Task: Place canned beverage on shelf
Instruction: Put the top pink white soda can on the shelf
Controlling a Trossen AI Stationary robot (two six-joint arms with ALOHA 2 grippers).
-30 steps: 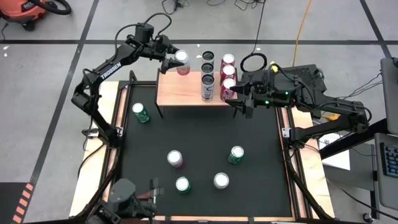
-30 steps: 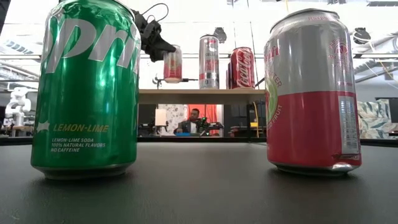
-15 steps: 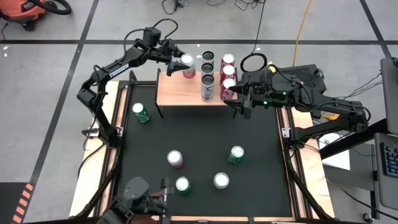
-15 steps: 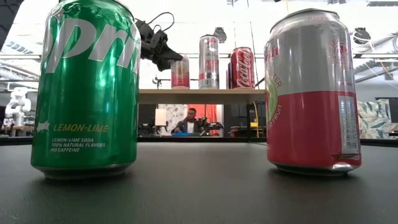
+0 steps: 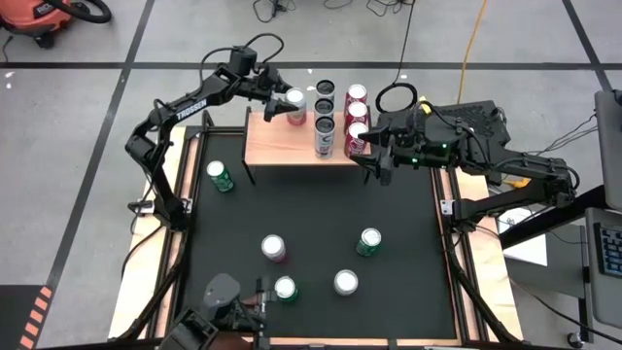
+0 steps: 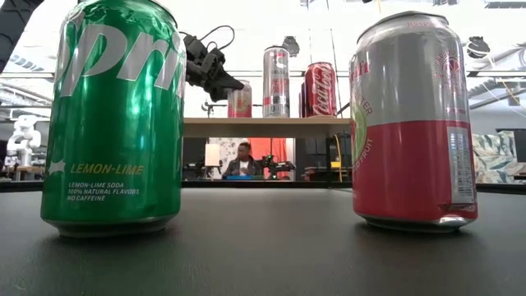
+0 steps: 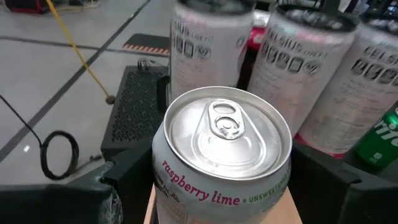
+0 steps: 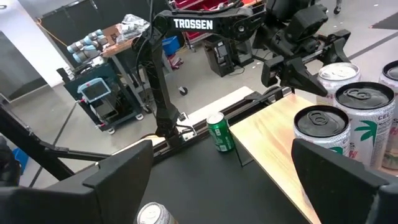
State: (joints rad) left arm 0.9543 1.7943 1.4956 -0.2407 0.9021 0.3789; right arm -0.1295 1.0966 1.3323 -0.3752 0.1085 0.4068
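Observation:
A silver-and-pink "raspberry lime" can (image 5: pixel 294 100) stands upright between the fingers of my left gripper (image 5: pixel 284 100), over the far left part of the wood-topped shelf (image 5: pixel 282 146). In the low view its base (image 6: pixel 239 114) is at the shelf top; whether it rests there I cannot tell. Three tall silver cans (image 5: pixel 325 131) and three red cans (image 5: pixel 357 112) stand on the shelf to its right. My right gripper (image 5: pixel 375 165) hangs open at the shelf's right end, with nothing between its fingers (image 8: pixel 118 180). My left gripper pinches the can's side wall (image 7: pixel 163 171) between its two fingers, one on each opposite side, a little below the rim. The fingers (image 6: pixel 220 80) come nearly level, slanting slightly down, from the table's far left. The can stays upright, top up.
Several cans stand on the black table: a green one (image 5: pixel 220 176) near the left rail, a pink one (image 5: pixel 273 248), two green ones (image 5: pixel 369 241) (image 5: pixel 285 289) and a silver one (image 5: pixel 345 282). A person (image 6: pixel 244 160) sits in the room behind.
My left gripper has carried the raspberry lime can toward the table's right edge, closer to the tall silver cans, and down toward the shelf top. The can has stayed upright in the hold.

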